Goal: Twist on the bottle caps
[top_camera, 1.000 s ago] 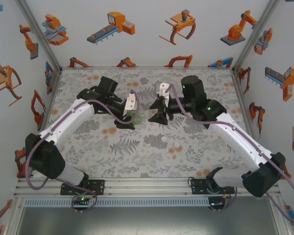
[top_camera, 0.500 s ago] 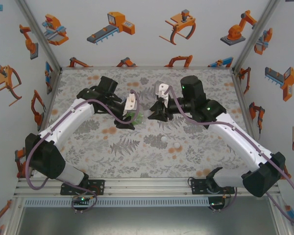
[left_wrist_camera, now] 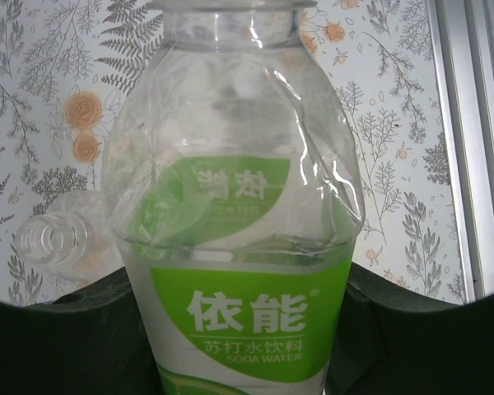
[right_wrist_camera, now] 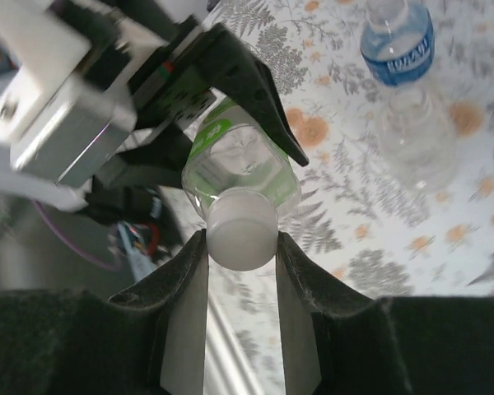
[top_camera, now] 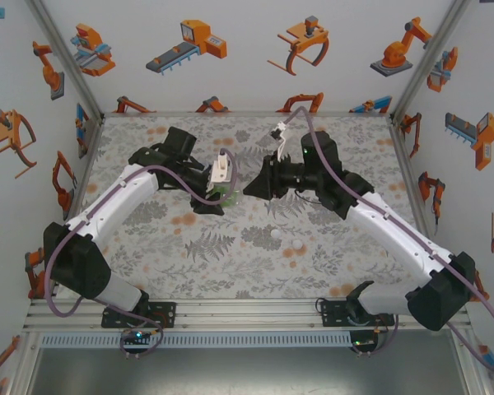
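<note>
So the left gripper (top_camera: 220,195) is clamped round the green-label bottle (left_wrist_camera: 239,247) mid-table, mouth aimed at the right arm. The right gripper (right_wrist_camera: 240,247) has its fingers pinched narrow on a white cap (right_wrist_camera: 241,233) sitting right at that bottle's mouth. Trick here imo: get the cap square to the neck, press lightly along the axis while twisting, and don't crush the thin wall. Bottle looks empty, though the glare makes it hard to say. The clear bottle (left_wrist_camera: 51,240) beside it is open-mouthed, nothing visible inside. Two loose caps (top_camera: 273,234) lie nearer, right of centre
</note>
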Controlling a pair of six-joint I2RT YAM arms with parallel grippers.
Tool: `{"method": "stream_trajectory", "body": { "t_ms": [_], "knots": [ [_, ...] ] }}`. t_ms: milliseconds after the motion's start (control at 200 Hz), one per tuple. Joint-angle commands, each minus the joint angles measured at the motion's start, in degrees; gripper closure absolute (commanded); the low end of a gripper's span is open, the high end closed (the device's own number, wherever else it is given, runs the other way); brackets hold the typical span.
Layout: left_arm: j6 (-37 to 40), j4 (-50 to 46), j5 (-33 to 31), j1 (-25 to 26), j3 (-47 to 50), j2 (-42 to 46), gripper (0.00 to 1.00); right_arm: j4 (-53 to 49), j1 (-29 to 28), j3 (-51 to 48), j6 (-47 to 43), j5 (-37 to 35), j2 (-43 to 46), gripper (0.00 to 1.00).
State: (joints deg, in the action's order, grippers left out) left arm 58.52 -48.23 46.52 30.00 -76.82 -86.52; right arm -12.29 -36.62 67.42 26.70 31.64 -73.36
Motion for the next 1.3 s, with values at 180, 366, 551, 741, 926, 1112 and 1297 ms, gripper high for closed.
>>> {"method": "stream_trajectory", "body": {
  "t_ms": [180,366,551,741,926,1112,1297],
  "knots": [
    [-4.1,6.6,-1.7,1.4,0.5,1.3,1.00,-7.5,0.1,5.9,43.1,-13.1,-3.9,1.00],
    [-4.7,7.8,-2.9,1.3,1.1,1.9,1.00,-4.6,0.1,4.8,39.8,-15.2,-2.5,1.00],
    [-4.1,7.4,-2.2,1.3,1.1,2.0,1.00,-6.4,2.1,7.9,24.4,-13.3,-2.2,0.56],
    [-1.3,5.1,0.5,1.5,1.1,2.3,1.00,-6.7,2.4,10.0,-0.2,-7.2,-0.2,0.46],
    [0.7,3.7,3.3,1.5,1.1,2.5,1.00,-3.5,2.4,6.7,-23.1,3.3,3.3,0.36],
    [1.2,3.1,4.3,1.7,0.7,2.0,1.00,-4.5,2.2,5.3,-37.7,11.0,3.6,0.36],
    [1.7,2.3,4.2,1.7,0.6,2.1,1.00,-1.1,1.8,2.4,-39.7,14.7,3.3,0.38]
  ]
}}
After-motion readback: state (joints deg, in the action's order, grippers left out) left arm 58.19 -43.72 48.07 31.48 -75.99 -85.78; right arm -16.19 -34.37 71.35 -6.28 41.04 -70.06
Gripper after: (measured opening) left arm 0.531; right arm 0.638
